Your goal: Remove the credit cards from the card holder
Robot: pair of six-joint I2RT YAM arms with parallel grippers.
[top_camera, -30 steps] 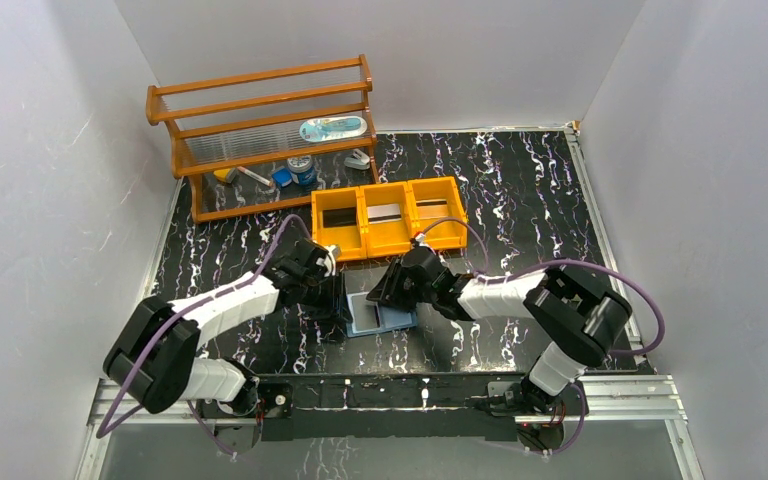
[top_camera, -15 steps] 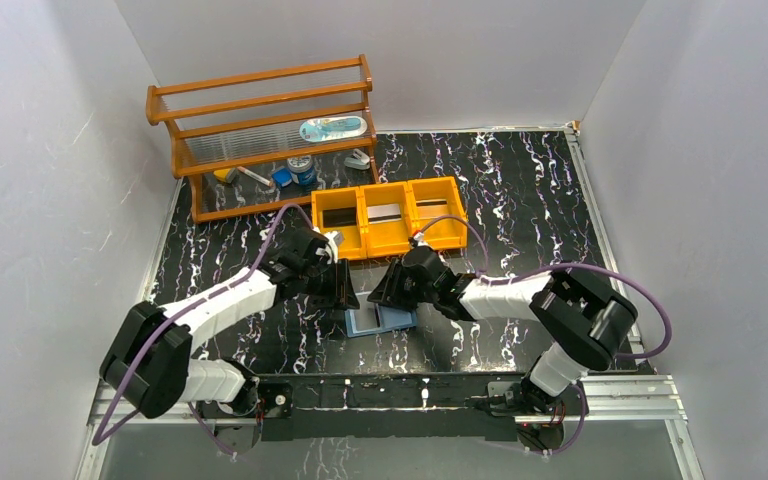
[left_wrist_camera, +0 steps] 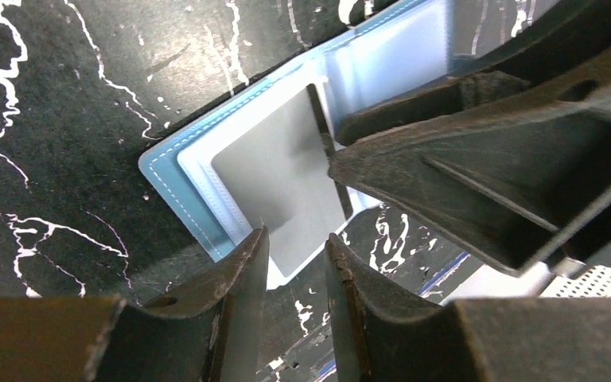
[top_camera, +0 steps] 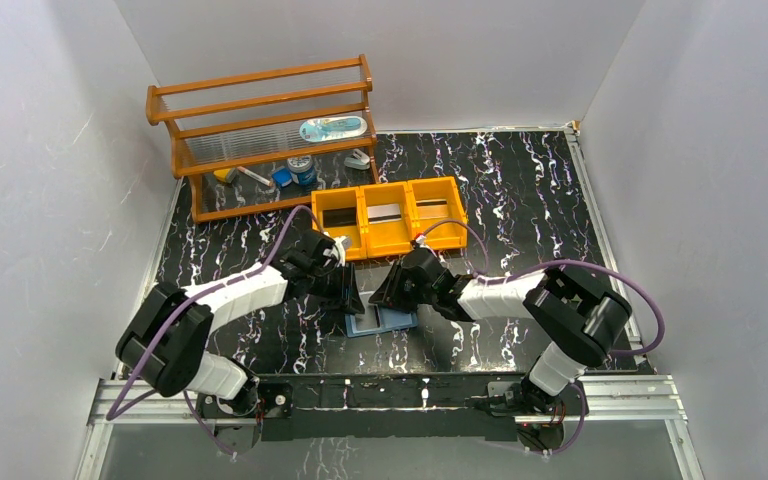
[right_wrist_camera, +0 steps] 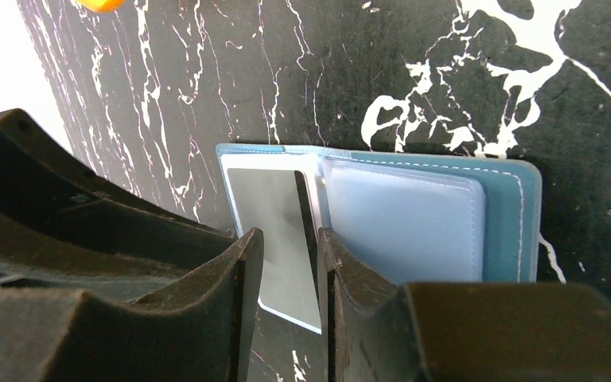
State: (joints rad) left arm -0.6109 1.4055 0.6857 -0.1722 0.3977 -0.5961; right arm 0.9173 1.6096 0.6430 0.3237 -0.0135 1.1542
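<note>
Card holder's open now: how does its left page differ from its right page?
The left page holds a silver-grey card with a dark stripe; the right page shows only a frosted pocket that looks empty. The card juts past the left page's edge; nothing sticks out of the right page. Both lie open and flat on the table, within the same light blue card holder.

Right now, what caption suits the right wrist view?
Right hand, slightly open, poised over a silver-grey card poking from the open blue card holder.
</note>
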